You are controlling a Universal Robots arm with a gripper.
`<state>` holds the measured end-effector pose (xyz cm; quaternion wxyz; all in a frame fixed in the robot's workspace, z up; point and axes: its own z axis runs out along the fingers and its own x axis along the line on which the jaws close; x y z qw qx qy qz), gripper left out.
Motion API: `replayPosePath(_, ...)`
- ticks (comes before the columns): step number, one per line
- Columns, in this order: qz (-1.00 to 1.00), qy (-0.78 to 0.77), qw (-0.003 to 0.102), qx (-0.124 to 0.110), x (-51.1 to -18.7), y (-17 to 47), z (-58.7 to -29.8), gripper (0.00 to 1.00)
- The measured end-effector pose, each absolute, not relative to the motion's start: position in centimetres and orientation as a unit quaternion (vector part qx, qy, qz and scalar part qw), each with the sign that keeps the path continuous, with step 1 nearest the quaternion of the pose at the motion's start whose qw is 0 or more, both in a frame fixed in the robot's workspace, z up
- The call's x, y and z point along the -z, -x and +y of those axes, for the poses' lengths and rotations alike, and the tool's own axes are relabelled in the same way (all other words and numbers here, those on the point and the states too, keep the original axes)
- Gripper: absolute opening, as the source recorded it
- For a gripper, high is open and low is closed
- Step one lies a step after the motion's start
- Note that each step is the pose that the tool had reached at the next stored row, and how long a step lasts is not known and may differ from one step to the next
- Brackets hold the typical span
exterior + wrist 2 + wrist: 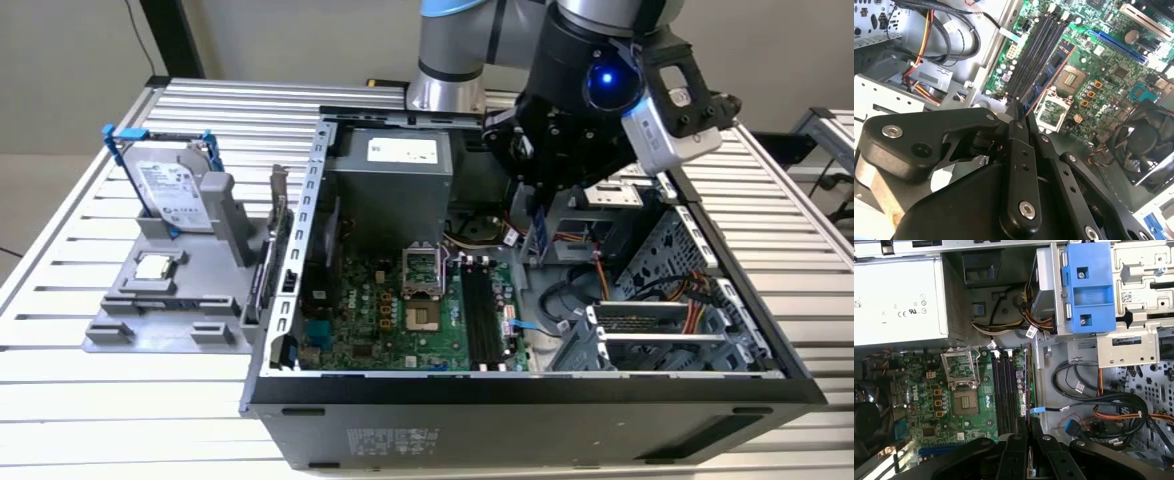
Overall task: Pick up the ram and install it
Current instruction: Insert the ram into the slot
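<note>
Claw pinched shut on ram, fingers clamped on one end, no gap showing. Rest of stick pokes out over motherboard, lined up parallel with black memory slots, well above them. It's not touching a slot. Whole thing hanging inside open case.

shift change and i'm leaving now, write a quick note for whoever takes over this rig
End effector: shut on the ram stick.
Ram stick: held inside the open computer case, well above the motherboard and parallel to the memory slots. It does not look seated in any of them.
Done: pickup.
Left: seating the stick in a slot.
</note>
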<state>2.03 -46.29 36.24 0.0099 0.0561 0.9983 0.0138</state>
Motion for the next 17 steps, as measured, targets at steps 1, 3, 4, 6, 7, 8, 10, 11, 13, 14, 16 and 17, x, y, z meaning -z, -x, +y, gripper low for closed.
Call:
replayPosePath(1, 0.998, -0.056, 0.010, -0.014, -36.18, -2.04, -46.27, 0.00)
replayPosePath(3, 0.998, -0.056, 0.010, -0.014, -36.11, -2.10, -46.25, 0.00)
replayPosePath(4, 0.998, -0.056, 0.009, -0.014, -36.08, -2.13, -46.24, 0.00)
replayPosePath(6, 0.998, -0.056, 0.009, -0.014, -36.00, -2.20, -46.21, 0.00)
replayPosePath(7, 0.998, -0.056, 0.009, -0.014, -35.93, -2.22, -46.19, 0.00)
replayPosePath(8, 0.998, -0.056, 0.009, -0.014, -35.86, -2.25, -46.17, 0.00)
replayPosePath(10, 0.998, -0.056, 0.009, -0.014, -35.70, -2.29, -46.13, 0.00)
replayPosePath(11, 0.998, -0.056, 0.008, -0.014, -35.63, -2.30, -46.10, 0.00)
replayPosePath(13, 0.998, -0.056, 0.008, -0.014, -35.53, -2.31, -46.07, 0.00)
replayPosePath(14, 0.998, -0.056, 0.008, -0.014, -35.46, -2.31, -46.08, 0.00)
replayPosePath(16, 0.998, -0.056, 0.008, -0.014, -35.31, -2.31, -46.06, 0.00)
replayPosePath(17, 0.998, -0.056, 0.008, -0.014, -35.22, -2.31, -46.05, 0.00)
